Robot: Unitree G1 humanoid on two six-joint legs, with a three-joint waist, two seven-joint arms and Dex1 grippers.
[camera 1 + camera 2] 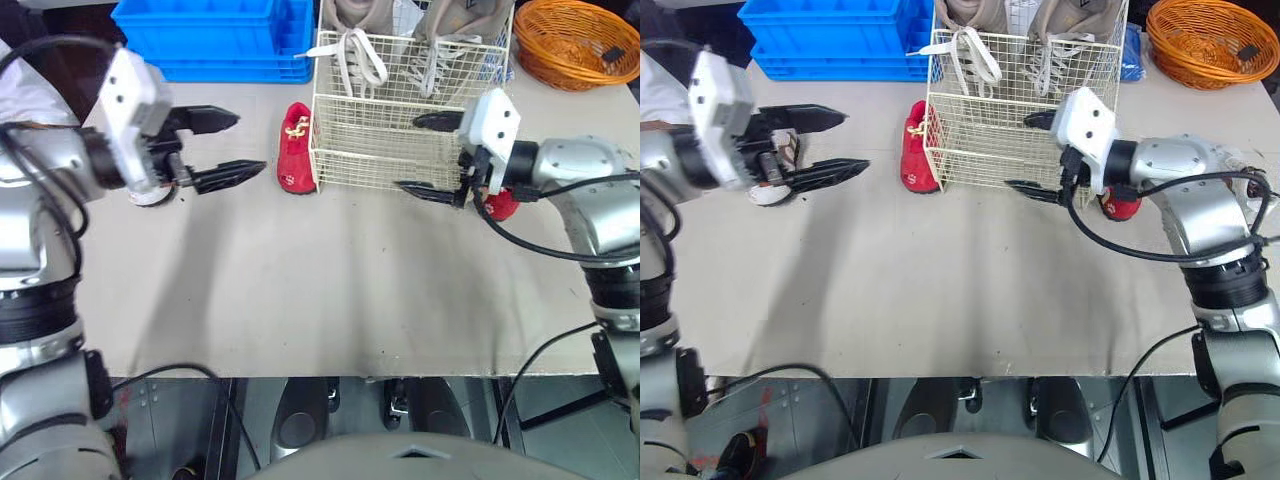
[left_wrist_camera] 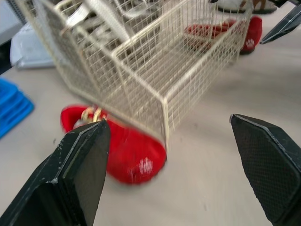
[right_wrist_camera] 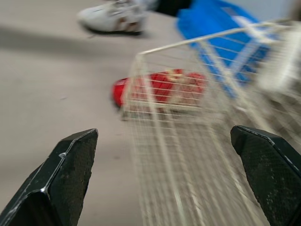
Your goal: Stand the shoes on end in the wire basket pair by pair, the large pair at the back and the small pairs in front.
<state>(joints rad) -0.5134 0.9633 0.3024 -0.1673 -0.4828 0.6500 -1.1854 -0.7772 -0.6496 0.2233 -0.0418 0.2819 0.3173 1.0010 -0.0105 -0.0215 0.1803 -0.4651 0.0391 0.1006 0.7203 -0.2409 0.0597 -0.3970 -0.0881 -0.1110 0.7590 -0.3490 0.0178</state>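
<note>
Well to the left of the wire basket (image 1: 350, 150) we see our left gripper (image 1: 248, 144) hovering over the table (image 1: 300, 290), its fingers spread wide. A white sneaker (image 3: 113, 18) lies under it (mostly hidden by the wrist). One red shoe (image 1: 296, 148) lies just beside the basket's left wall. At the back of the basket, the large beige laced pair (image 1: 352, 20) stands on end. At the basket's front right, our right gripper (image 1: 407, 153) hangs with its fingers spread too. The second red shoe (image 1: 503, 205) lies right of the basket, behind that wrist.
</note>
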